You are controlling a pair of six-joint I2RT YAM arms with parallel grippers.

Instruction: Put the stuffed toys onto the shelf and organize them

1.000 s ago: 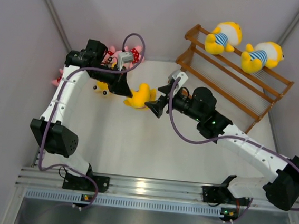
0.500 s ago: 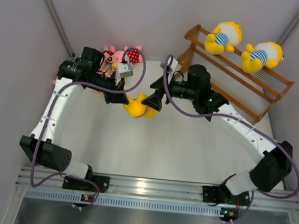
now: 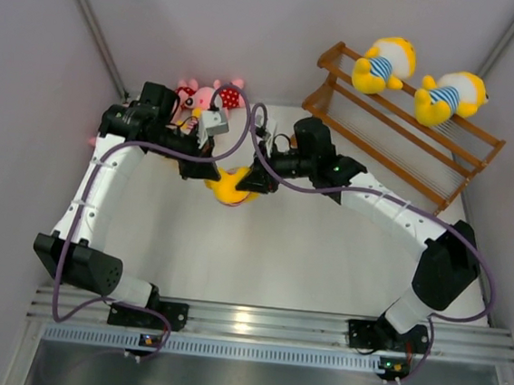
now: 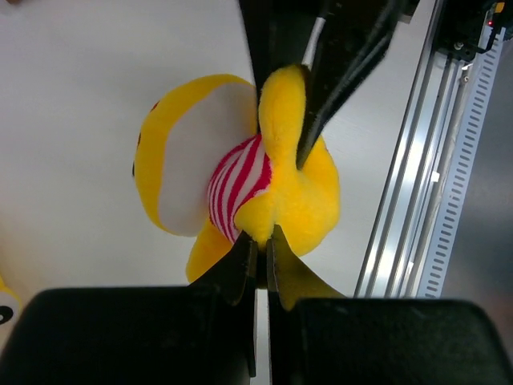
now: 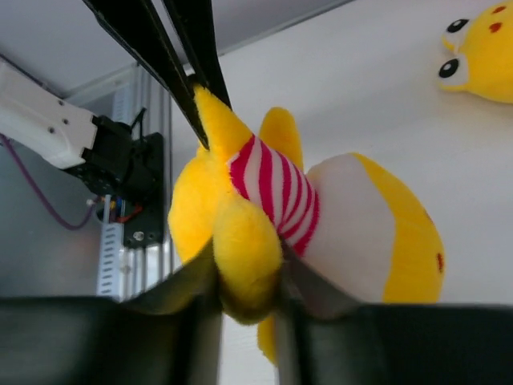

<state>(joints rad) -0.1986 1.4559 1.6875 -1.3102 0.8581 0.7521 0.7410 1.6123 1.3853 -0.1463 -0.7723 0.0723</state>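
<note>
A yellow stuffed toy (image 3: 230,188) in a pink-and-white striped shirt (image 4: 236,180) hangs between both grippers above the table's middle left. My left gripper (image 4: 260,245) is shut on one of its yellow limbs. My right gripper (image 5: 247,277) is shut on another limb, coming from the opposite side (image 3: 247,181). The brown wooden shelf (image 3: 371,144) stands at the back right. Two yellow toys in blue-striped shirts (image 3: 383,65) (image 3: 448,94) lie on its top tier. Pink toys in red dotted outfits (image 3: 210,95) lie at the back left, behind the left arm.
Another yellow toy's face (image 5: 481,48) lies on the table near the held one. The aluminium rail (image 3: 245,319) runs along the near edge. Grey walls close in the left, back and right sides.
The right arm has swung left from the shelf side to the yellow toy, and its open jaws have shut on a limb. The left gripper has carried the toy slightly nearer and kept hold.
</note>
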